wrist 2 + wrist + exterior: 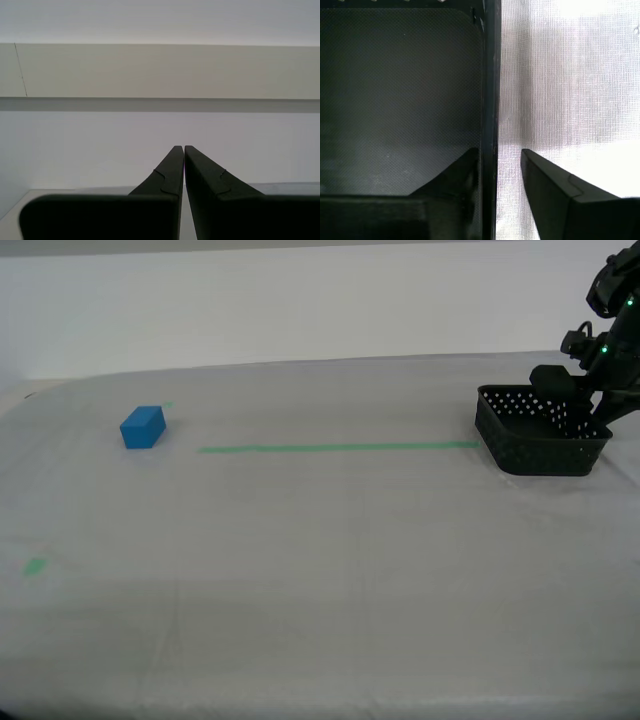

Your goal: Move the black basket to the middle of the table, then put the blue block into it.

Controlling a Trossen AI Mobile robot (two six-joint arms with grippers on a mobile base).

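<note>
First gripper (pixel 500 160) straddles the wall of the black basket (pixel 540 445) at the exterior view's right, jaws narrow, not visibly clamped. Second gripper (pixel 181 150) closed, empty. Blue block (pixel 143 427) on the table (pixel 320 570), exterior view's left

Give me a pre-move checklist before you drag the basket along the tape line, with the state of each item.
1. My first gripper straddles the black basket wall, one finger inside, one outside: ok.
2. Jaws clamped on that wall: not ok, a gap shows outside.
3. Table bare along the green tape line: ok.
4. Blue block apart from the basket, near the exterior view's left: ok.
5. My second gripper shut, pointing at a wall, holding nothing: ok.
</note>
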